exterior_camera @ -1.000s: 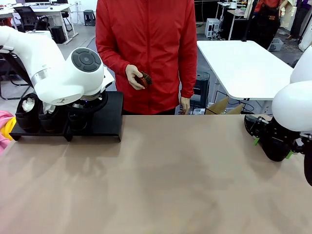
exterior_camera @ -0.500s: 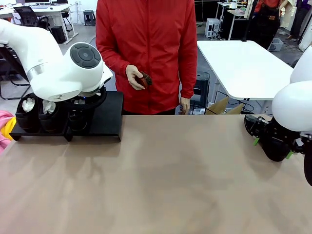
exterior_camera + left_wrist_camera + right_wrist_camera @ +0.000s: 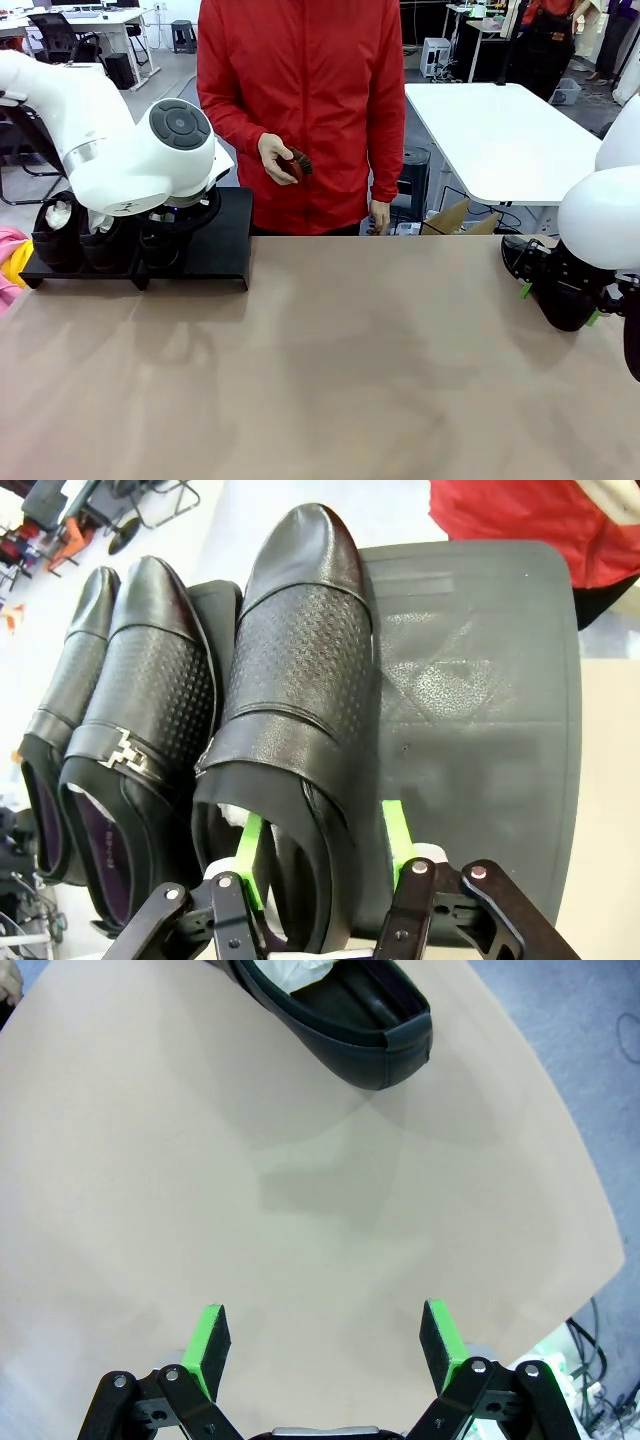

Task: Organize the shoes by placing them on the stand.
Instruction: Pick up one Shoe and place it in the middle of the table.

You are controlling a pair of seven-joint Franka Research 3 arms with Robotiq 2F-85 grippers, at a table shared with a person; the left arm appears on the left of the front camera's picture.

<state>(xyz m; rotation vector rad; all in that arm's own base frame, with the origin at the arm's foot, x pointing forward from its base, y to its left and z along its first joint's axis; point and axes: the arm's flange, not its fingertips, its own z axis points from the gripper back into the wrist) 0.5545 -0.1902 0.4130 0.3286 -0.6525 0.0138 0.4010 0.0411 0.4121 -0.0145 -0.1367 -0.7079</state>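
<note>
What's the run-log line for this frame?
left gripper: open astride third shoe's side wall | stand: three shoes | right gripper: open, empty | fourth shoe: on table

Glossy black perforated shoes [image 3: 290, 680], matte-black stand [image 3: 470, 680], beige table [image 3: 350, 370], person's red jacket [image 3: 300, 100]

I see the shoes [image 3: 290, 680] are black leather, glossy on the toes and with a fine perforated texture in the middle. The stand [image 3: 480, 700] looks like matt black plastic, slightly grainy. The tabletop [image 3: 350, 370] is smooth, matt beige. The person's jacket [image 3: 300, 90] is red cloth.
</note>
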